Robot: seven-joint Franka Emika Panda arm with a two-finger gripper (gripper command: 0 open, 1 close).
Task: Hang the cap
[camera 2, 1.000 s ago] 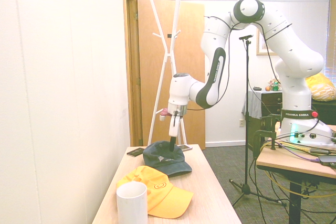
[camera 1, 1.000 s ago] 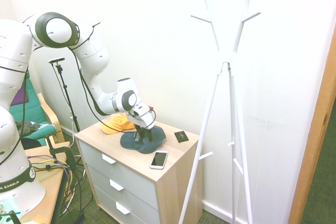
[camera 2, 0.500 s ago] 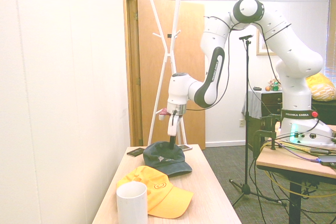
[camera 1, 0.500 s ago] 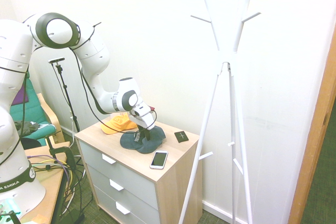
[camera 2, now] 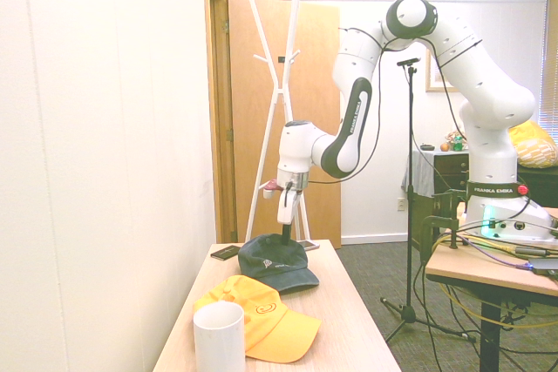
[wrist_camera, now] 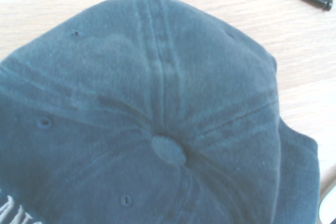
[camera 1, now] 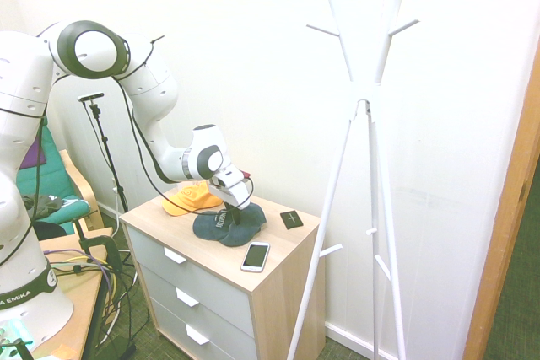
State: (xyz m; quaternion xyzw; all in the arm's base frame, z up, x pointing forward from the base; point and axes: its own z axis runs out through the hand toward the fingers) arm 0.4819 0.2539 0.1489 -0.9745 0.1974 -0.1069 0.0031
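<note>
Cap [camera 1: 243, 231], the navy one, sits on the dresser [camera 1: 287, 292], brim down on the top, not on the coat rack [camera 1: 382, 166]. Gripper [camera 2: 286, 234] is down at its crown. It's closing, but can't tell from any view whether it's grasping cloth; contact point is hidden in the wrist view.

Second exterior view shows the brim and small white logo side-on, plus a white mug [camera 2: 220, 341] near the yellow cap [camera 2: 270, 324]; first exterior view doesn't show the mug. First exterior view gives the phone [camera 1: 256, 256] in full, screen up, near the navy cap; second shows only part of it behind the crown. Dark flat card [camera 1: 291, 219] lies near the cap, in both.

Wrist view adds the top button [wrist_camera: 169, 150], seams, eyelets and part of the white lettering [wrist_camera: 16, 211], blurred.
</note>
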